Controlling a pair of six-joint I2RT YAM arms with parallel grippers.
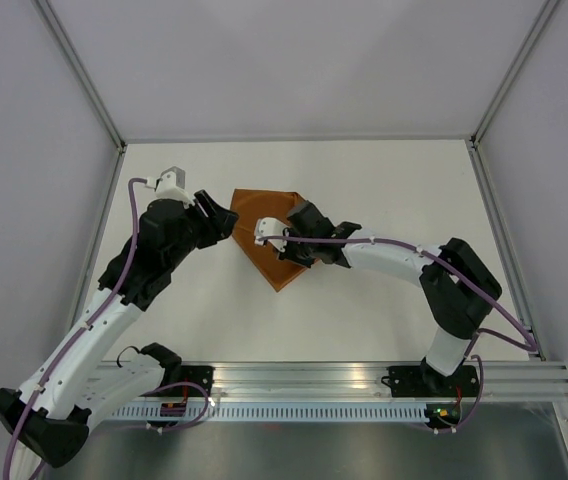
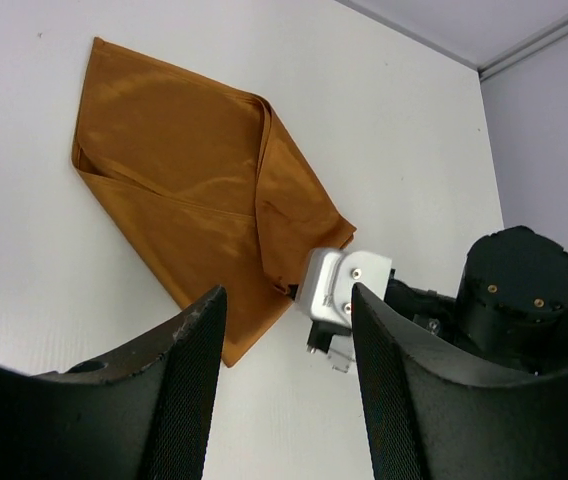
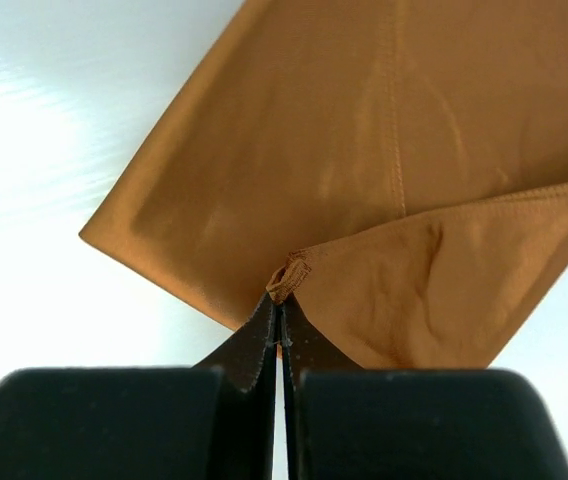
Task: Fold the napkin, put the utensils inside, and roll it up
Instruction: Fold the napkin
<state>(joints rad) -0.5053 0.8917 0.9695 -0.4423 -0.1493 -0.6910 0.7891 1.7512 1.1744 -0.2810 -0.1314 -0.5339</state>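
While the right gripper [image 3: 278, 305] pinches a folded napkin [image 3: 364, 150] corner, jaws clamped, left gripper [image 2: 284, 298] hovers just left of it, jaws apart.

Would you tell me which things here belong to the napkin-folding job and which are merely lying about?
Job: napkin, partly folded; right pincer, shut on its corner; left pincer, open beside it. Utensils not in view.
Lying about: no loose items visible; just the table and enclosure walls.
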